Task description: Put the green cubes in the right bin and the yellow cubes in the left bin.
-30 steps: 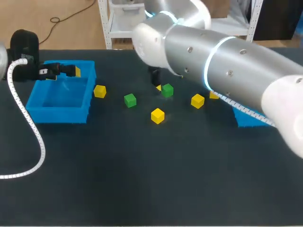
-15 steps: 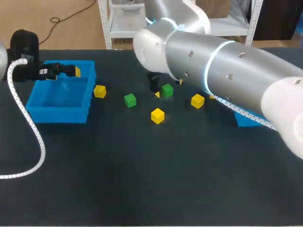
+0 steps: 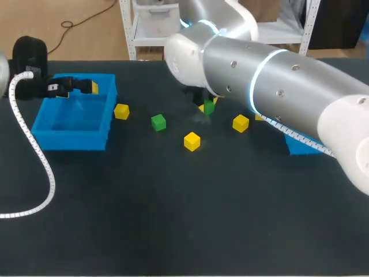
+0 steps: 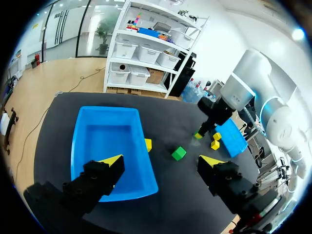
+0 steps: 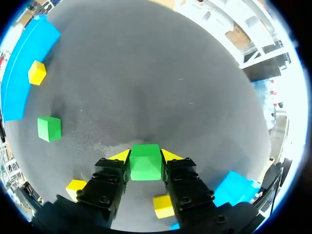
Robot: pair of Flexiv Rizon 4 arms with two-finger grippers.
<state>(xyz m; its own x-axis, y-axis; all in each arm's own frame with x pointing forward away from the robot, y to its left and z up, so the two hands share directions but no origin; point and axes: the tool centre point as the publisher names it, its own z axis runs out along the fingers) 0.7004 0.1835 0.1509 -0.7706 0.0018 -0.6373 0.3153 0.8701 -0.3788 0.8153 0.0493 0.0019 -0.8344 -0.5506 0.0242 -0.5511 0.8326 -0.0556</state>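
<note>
Green cube [image 5: 145, 162] is held by the right gripper [image 5: 146, 156]. The two yellow-tipped fingers are closed flat onto opposite side faces, with a gap no wider than the cube itself. In the head view the cube seems to hang just clear of the table [image 3: 173, 219], with a faint shadow under it.

I judge the cube light and rigid, with flat, fairly smooth faces, so a modest squeeze should keep it. A hold on an edge or corner would probably let it twist out. The centred, face-on pinch seen here, with the tips about halfway down the sides, looks like the right place to grip.

Closest to the gripper, a yellow cube [image 5: 163, 205] lies under it, back toward the wrist. Another yellow cube [image 5: 76, 185] lies just beside the outer face of one finger. The right bin [image 5: 234, 187] shows as a blue corner behind the gripper on the opposite side, near the first yellow cube, so the drop is probably a short carry backward.

Farther out, ahead of the fingers and off to one side, the second green cube [image 5: 49, 128] rests on the table, well apart from the gripper. Farthest out, a third yellow cube [image 5: 37, 72] lies close to the wall of the left bin [image 5: 23, 73].

Over that bin hangs the left gripper [image 4: 162, 161], its fingers spread wide with nothing between them.
</note>
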